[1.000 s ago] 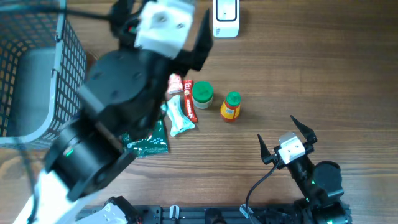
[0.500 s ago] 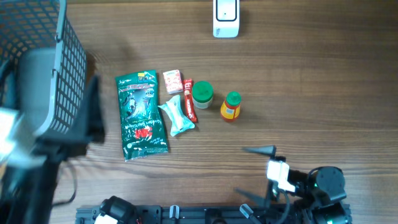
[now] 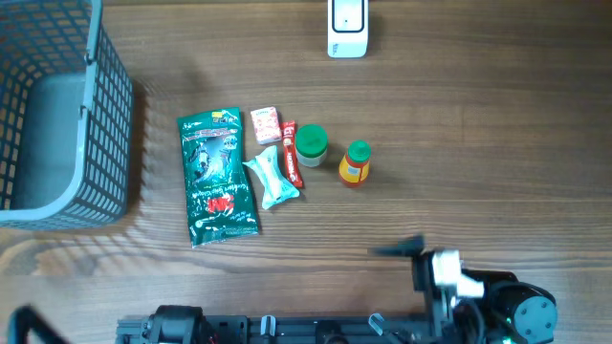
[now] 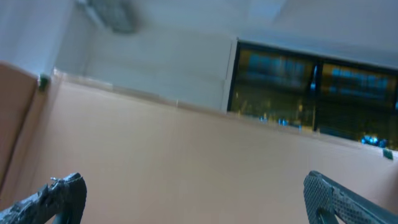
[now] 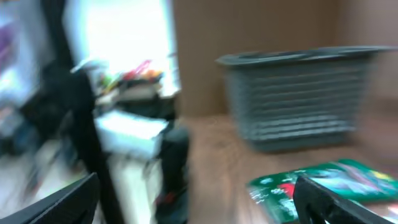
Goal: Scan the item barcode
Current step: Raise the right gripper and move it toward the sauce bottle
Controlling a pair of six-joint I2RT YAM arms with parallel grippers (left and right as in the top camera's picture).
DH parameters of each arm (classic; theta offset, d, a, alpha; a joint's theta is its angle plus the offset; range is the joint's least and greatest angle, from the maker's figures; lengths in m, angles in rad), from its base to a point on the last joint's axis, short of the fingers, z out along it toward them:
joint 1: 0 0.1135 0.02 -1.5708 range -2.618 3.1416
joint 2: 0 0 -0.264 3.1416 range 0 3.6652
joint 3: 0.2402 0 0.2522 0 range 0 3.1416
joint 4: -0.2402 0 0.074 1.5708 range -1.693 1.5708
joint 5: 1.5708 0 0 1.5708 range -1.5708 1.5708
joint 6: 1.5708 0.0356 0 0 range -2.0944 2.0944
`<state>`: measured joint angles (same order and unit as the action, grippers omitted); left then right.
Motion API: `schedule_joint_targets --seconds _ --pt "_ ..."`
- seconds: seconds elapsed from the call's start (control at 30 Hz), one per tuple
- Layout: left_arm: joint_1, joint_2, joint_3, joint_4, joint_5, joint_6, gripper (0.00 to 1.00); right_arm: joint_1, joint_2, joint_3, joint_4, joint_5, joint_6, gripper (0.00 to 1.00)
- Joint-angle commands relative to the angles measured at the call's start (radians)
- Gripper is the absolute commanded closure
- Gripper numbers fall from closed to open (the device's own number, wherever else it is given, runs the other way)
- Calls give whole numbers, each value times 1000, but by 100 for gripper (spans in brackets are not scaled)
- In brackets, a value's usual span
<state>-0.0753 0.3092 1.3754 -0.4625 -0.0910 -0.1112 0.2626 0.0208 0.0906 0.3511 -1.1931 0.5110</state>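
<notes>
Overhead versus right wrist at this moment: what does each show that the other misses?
Only overhead: the white scanner, the green-lidded jar, the yellow bottle and the teal wrapper. Only right wrist: a blurred background with a bright window. Both: the mesh basket, the green packet and the right pincer, open and holding nothing.

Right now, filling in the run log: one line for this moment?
left gripper: open, empty | right gripper: open, empty | green bag: flat on table, untouched | scanner: far edge
</notes>
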Motion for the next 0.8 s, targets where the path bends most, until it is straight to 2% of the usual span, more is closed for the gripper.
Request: schedule_joint_targets --seconds 0.0,0.17,0.27,0.33,0.4,0.47,0.6,0.67,0.77 --pt "18 17 -16 -2 4 -89 0 -2 49 11 32 347 146 0" --pt "19 15 -40 -1 4 -114 0 -2 285 113 8 354 142 0" --pt "19 10 -91 18 4 -114 0 -2 523 287 -35 292 86 0" --pt "19 -6 -140 34 4 -114 0 -2 668 428 -123 257 51 0" --pt "24 -34 -188 52 4 -114 0 -2 782 570 -296 252 5 0" --pt "35 -80 -250 82 -4 -114 0 -2 891 739 -579 322 -68 0" --pt "65 -178 -346 97 -11 -114 0 -2 1040 1043 -1125 744 -61 0" --pt "86 -226 -383 100 -11 -114 0 -2 1080 1146 -1256 813 -37 0" --pt "114 -293 -439 106 -12 -114 0 -2 1094 1204 -1278 720 14 0"
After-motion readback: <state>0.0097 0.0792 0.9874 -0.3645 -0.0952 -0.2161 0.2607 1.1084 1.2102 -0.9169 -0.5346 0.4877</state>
